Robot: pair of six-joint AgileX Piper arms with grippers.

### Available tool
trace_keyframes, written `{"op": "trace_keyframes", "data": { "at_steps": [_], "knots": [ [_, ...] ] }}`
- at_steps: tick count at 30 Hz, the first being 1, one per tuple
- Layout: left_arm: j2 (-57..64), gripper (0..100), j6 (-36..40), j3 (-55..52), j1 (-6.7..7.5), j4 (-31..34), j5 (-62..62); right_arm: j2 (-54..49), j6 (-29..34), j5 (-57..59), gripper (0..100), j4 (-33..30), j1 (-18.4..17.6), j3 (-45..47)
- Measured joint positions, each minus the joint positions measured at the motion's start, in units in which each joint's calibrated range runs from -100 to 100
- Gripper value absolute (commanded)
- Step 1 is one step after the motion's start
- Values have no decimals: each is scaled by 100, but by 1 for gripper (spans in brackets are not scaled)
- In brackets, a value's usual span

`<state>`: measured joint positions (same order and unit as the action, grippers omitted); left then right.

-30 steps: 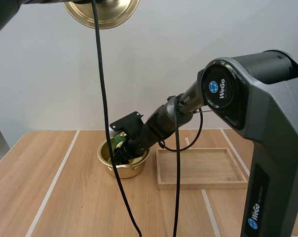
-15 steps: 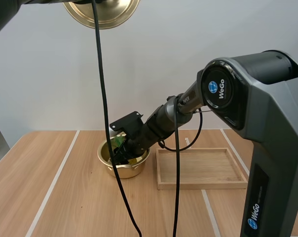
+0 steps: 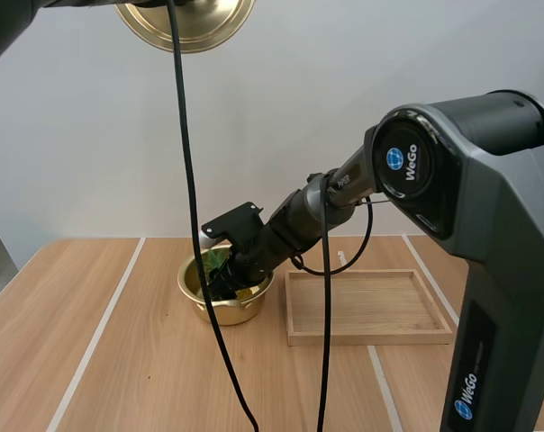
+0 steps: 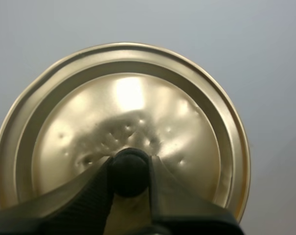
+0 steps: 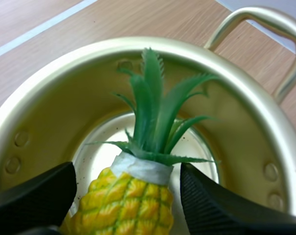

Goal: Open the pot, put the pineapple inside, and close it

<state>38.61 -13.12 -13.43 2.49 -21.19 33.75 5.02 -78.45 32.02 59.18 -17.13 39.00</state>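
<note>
Pineapple [image 5: 128, 200], yellow plastic with green leaf crown: inside round gold metal pot [image 5: 236, 127], crown toward its far side, centred within right gripper [image 5: 127, 169]; gripped or released, cannot tell. Domed gold metal lid [image 4: 128, 107]: aloft, well above pale wooden table [image 3: 119, 360], black knob [image 4: 129, 177] pinched by left gripper [image 4: 130, 166]. Step: placing fruit, probably near done. Next: right arm clear of pot, then lid lowered squarely onto rim.

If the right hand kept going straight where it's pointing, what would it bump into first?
Most likely the inside bottom of the pot, since the right hand points down into it.
</note>
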Motion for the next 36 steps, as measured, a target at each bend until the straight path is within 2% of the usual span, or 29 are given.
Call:
{"op": "trace_keyframes", "data": {
  "at_steps": [15,16,23,36],
  "knots": [
    [0,0,0,0,0,0,0,-829,10,-17,100,27,0,-14],
    [0,0,0,0,0,0,0,-887,10,-17,94,27,0,-14],
    [0,0,0,0,0,0,0,-1217,19,-17,2,27,0,-14],
    [0,0,0,0,0,0,0,-2081,27,-700,0,-33,54,-14]
  ]
}}
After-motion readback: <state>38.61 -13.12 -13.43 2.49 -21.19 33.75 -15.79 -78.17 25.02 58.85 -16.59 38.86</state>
